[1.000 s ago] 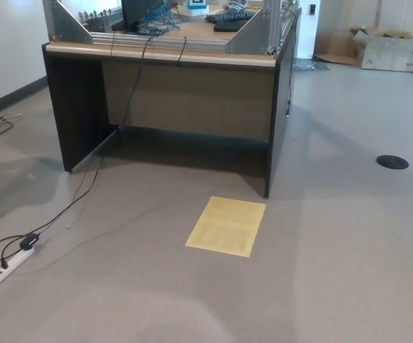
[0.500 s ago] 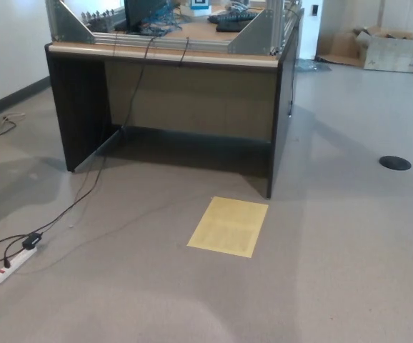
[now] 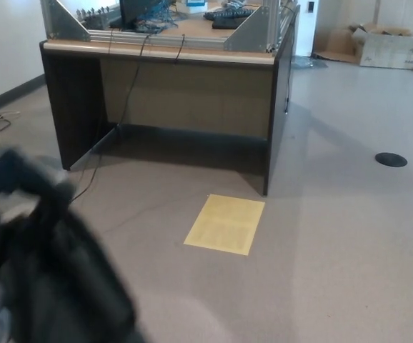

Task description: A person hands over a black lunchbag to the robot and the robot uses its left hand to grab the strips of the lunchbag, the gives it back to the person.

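We start where the fingers ought to be, and we have little to offer. The only candidate is a dark blurred shape [image 3: 49, 264] filling the lower left corner, close to the camera, with a paler grey patch near its top. It comes in from the side where the left arm enters, so we judge it more likely the left hand and forearm than anything else. The blur is too heavy for us to be sure, and we cannot tell whether the fingers are apart, together or closed on something. The right hand is not in view.

The lunchbag cannot be picked out as a separate thing. Nor do we see straps or a person anywhere. It may be part of the dark shape or outside the picture altogether; we cannot say which. So the relation the coming move turns on, which way the straps lie from the left hand, is not readable here. All we can judge is that the left side is the one in play.

Further out, the floor [image 3: 335, 250] carries a yellow sheet [image 3: 225, 224] lying flat just in front of the desk [image 3: 156, 53]. Cables [image 3: 131, 78] hang down the desk's front panel. Well apart to the right are a round black floor plate [image 3: 391, 159] and, far back, a cardboard box [image 3: 389, 46].
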